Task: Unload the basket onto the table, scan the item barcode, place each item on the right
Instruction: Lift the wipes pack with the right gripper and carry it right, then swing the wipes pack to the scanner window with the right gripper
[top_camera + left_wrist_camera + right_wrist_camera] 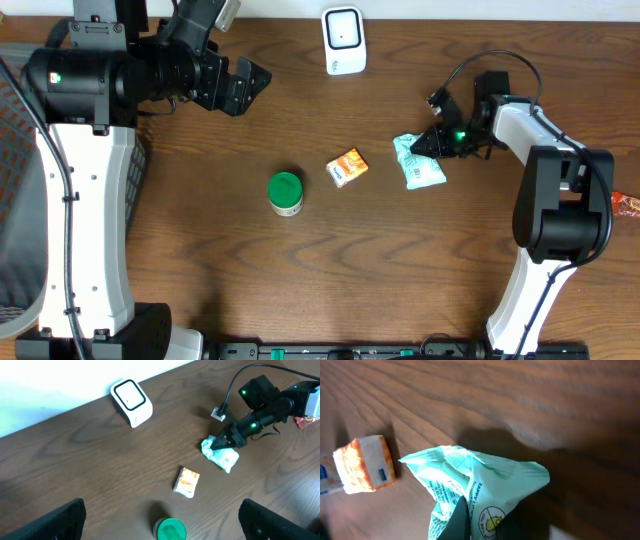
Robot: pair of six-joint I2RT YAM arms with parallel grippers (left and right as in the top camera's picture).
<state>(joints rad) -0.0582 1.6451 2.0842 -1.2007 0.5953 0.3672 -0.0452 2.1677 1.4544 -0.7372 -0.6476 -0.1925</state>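
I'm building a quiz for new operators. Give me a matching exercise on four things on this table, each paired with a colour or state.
Things:
1. scanner
2. jar
3. small box
4. pouch

Colour or state:
a. pinched in the fingers of the right gripper
b. white, standing upright
c. orange, lying flat
d. green lid

Pairs: 1-b, 2-d, 3-c, 4-a

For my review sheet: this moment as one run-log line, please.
right gripper: shut on green packet | left gripper: open, empty | white scanner: untouched
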